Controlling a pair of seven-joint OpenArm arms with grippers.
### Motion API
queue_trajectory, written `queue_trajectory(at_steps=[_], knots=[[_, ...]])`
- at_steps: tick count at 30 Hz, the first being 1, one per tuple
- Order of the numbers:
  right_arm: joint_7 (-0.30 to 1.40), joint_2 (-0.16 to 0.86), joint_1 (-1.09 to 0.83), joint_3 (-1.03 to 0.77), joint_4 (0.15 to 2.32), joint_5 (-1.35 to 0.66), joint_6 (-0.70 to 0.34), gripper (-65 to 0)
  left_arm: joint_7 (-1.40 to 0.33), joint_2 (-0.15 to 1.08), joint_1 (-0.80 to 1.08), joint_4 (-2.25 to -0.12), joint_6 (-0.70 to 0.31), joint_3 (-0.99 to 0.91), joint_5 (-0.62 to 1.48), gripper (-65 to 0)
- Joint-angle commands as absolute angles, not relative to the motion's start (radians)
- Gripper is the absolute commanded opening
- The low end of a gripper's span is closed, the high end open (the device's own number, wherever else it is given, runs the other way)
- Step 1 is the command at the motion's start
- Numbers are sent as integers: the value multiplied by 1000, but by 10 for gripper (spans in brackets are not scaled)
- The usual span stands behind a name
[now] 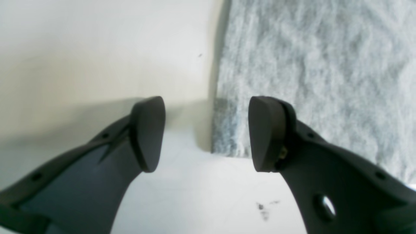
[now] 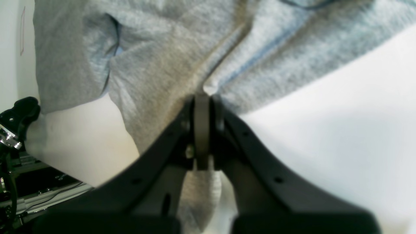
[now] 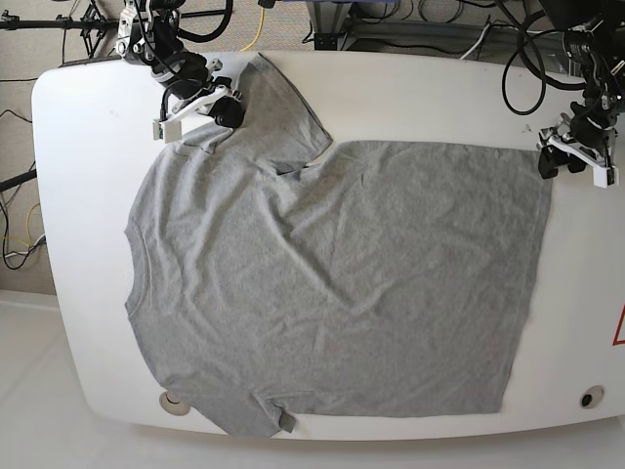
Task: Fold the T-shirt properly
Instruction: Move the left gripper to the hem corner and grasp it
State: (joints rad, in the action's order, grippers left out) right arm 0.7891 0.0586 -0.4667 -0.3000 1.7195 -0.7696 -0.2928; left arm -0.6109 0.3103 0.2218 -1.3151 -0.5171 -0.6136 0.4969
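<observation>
Nearest the lens in the right wrist view, dark fingertips come together, and yes, the right gripper (image 2: 203,130) has a pinch of grey cloth between them! That's the T-shirt (image 2: 156,65), gathered into ridges running up and away from the grip, with a length of it hanging down behind the fingers.

Over to the left gripper (image 1: 207,135), and its jaws stand wide, nothing clasped. One finger is over bare white surface, the other right over the shirt, and the corner of the cloth pokes into the gap between them. Whether that finger touches the fabric, I cannot tell.

Out we go to the base view: the shirt lies spread across the white table (image 3: 78,244), its broad body filling the middle. Creases slant down from the right gripper's side, and a sleeve flares out beside that grip. Down at the near edge, on the right arm's side, another sleeve reaches the table's rim, its end bunched. Across on the left arm's side, the far corner of the hem sits right at the left gripper, and the straight hem runs toward the near edge, lying fairly smooth.
</observation>
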Motion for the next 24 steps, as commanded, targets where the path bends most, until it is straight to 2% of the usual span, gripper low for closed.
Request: queue_trajectory(at_steps=[1, 14, 16, 18, 24], knots=[[792, 64, -472, -301, 1732, -764, -296, -650, -667, 314, 232, -1314, -520, -605, 483, -271], [793, 65, -466, -297, 1730, -766, -297, -649, -673, 294, 225, -1332, -545, -513, 492, -282], [792, 64, -466, -296, 1731, -766, -296, -649, -676, 293, 227, -1333, -566, -504, 492, -301], [786, 62, -464, -295, 1732, -767, -297, -646, -698, 299, 224, -1341, -623, -505, 496, -351], [787, 61, -464, -295, 1733, -768, -299, -645, -714, 293, 222, -1349, -649, -502, 500, -374]])
